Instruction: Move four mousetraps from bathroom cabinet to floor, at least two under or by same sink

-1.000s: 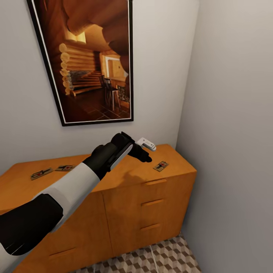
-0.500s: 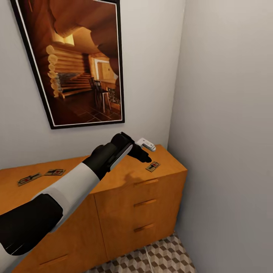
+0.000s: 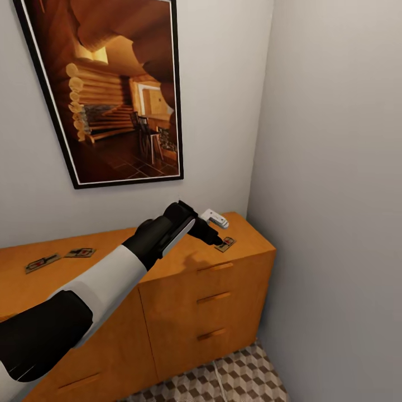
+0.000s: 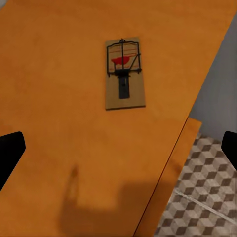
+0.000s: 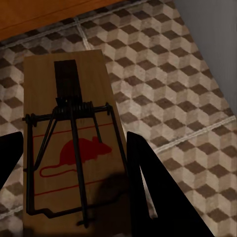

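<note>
Our right gripper [image 5: 74,197] is clamped on a mousetrap [image 5: 69,138], one black finger [image 5: 158,197] against each long edge of the board, with the cube-patterned bathroom floor [image 5: 173,89] beneath it. Our left gripper [image 3: 219,241] hangs just above the cabinet [image 3: 184,268], jaws spread wide and holding nothing; in the left wrist view another mousetrap [image 4: 124,74] lies flat on the cabinet top just ahead of the fingertips [image 4: 10,148], not yet between them. Far back along our left arm, two more mousetraps [image 3: 61,257] rest side by side near the wall. A framed picture [image 3: 111,89] hangs above.
</note>
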Available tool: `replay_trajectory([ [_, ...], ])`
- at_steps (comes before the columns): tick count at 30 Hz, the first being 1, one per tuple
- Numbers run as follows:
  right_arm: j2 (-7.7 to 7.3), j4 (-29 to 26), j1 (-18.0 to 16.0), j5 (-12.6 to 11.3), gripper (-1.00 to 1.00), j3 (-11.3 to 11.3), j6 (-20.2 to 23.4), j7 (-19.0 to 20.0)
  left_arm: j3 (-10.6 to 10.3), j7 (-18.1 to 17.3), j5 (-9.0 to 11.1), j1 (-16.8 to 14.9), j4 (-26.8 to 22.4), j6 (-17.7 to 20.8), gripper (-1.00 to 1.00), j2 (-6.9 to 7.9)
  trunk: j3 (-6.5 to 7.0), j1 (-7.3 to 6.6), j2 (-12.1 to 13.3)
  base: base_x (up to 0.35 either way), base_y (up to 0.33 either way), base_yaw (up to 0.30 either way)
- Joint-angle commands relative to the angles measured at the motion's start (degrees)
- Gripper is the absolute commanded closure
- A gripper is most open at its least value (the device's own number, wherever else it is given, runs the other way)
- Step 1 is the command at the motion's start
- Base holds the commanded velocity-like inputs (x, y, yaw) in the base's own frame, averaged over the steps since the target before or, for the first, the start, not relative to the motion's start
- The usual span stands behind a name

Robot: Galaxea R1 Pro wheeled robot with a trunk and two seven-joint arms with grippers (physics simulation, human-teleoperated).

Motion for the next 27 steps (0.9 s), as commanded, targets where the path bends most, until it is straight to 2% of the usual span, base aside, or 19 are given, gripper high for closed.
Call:
replay_trajectory([
  [1,0.01,0.04,-0.04,-0.71,1.0,0.52,-0.23,-0.08,-0.06,-0.13,-0.01,-0.03,-0.02,0.19,-1.0,0.01,-0.15,0.0,-0.04,0.0,0.0,0.0],
  [9,-0.01,0.08,-0.04,-0.71,1.0,0.54,-0.23,-0.08,-0.06,-0.13,-0.01,0.02,0.0,0.19,-1.0,-0.02,-0.75,0.0,-0.04,0.041,0.0,0.0],
  [15,-0.01,0.06,-0.04,-0.71,1.0,0.54,-0.23,-0.08,-0.06,-0.13,-0.01,0.03,0.05,0.19,-1.0,0.01,-0.83,0.0,-0.04,0.235,0.0,0.0],
  [27,0.06,0.12,-0.04,-0.71,1.0,0.54,-0.23,-0.08,-0.09,-0.13,-0.01,0.03,0.18,0.19,-1.0,0.01,-0.83,0.0,-0.04,0.048,-0.004,0.0],
])
